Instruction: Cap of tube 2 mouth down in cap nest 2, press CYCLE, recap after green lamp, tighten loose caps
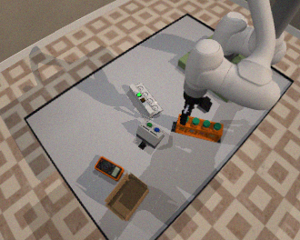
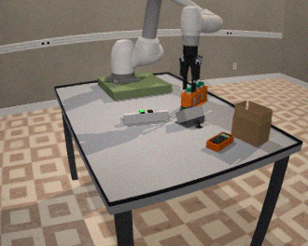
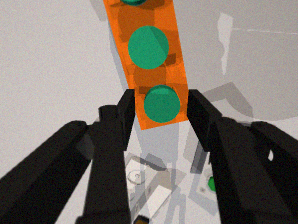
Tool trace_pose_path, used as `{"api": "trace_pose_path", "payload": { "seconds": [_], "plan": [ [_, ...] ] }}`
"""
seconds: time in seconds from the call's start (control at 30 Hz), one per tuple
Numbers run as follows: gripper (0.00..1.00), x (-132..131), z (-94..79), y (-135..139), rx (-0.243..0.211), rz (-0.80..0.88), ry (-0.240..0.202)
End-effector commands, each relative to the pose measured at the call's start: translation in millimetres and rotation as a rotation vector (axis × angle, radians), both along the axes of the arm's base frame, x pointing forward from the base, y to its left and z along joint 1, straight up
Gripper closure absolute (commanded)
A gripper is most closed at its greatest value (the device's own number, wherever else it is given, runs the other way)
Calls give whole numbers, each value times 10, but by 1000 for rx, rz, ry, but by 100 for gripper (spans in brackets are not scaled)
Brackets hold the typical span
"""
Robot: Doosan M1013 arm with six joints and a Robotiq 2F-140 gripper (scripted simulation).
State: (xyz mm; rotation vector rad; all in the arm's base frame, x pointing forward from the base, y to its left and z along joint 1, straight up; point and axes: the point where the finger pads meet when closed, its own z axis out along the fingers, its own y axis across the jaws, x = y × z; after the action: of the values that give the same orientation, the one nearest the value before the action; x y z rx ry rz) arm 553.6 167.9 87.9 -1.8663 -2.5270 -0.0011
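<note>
We see the pincer point(image 3: 161, 107) poised above the end tube of the orange decapping station point(image 1: 198, 132) on the bench point(image 1: 81, 120). Its fingers stand partly open on either side of the green end cap point(image 3: 161, 103), apart from it and gripping nothing. All visible caps sit on their tubes. The white cap tray point(image 1: 145, 100) lies well apart to the side, with its green lamp point(image 1: 138, 94) lit. The key housing point(image 1: 150, 134) rests between tray and station
</note>
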Motion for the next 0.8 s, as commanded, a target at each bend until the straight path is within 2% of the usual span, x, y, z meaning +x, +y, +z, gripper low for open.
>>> {"api": "trace_pose_path", "payload": {
  "seconds": [0.0,0.17,0.47,0.53,0.77],
  "plan": [
    [59,6,10,3,1,0,-2],
    [59,6,10,3,1,0,-2],
    [59,6,281,3,1,0,-2],
    [59,6,281,3,1,0,-2],
    [59,5,466,3,1,0,-2]
  ]
}}
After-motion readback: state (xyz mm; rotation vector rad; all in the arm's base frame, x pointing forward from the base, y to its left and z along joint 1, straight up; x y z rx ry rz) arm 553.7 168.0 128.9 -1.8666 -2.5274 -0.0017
